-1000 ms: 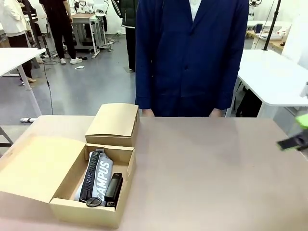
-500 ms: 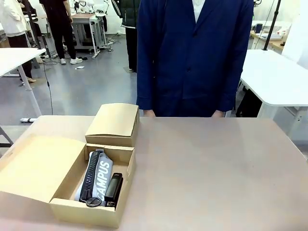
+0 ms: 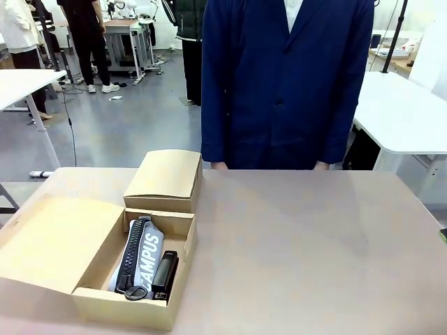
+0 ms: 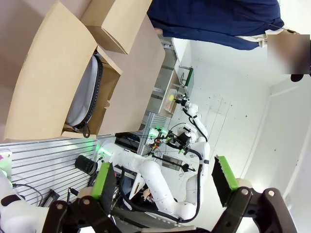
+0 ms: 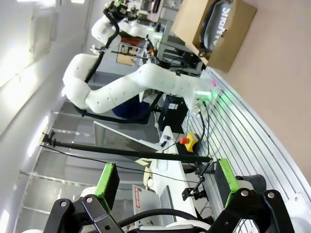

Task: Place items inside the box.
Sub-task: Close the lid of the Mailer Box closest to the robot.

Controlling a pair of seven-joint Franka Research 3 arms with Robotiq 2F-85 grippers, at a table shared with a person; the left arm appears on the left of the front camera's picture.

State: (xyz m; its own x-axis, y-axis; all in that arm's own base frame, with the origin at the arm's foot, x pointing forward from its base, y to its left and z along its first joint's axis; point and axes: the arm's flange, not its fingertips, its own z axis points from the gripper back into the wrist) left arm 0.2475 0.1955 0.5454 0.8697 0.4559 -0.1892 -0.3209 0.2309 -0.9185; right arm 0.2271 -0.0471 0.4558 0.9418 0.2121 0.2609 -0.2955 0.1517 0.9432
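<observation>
The open cardboard box (image 3: 94, 300) stands at the table's front left. Inside lies the pale grey pouch lettered CAMPUS (image 3: 148, 255), with a black zipper (image 3: 131, 257) along its left side and the black stapler (image 3: 165, 272) on its right. The marker is hidden. In the left wrist view my left gripper (image 4: 164, 179) is open and empty, far from the box (image 4: 43, 82), where the pale grey pouch (image 4: 82, 92) shows. In the right wrist view my right gripper (image 5: 166, 182) is open and empty, well off the table, with the box (image 5: 228, 39) far off.
A smaller closed cardboard box (image 3: 166, 178) sits just behind the open one, whose lid flap (image 3: 45, 241) lies spread to the left. A person in a dark blue coat (image 3: 286, 84) stands at the table's far edge.
My right gripper, seen at the right edge of the front view a second ago, has withdrawn out of the picture. The box and its contents have not moved.
</observation>
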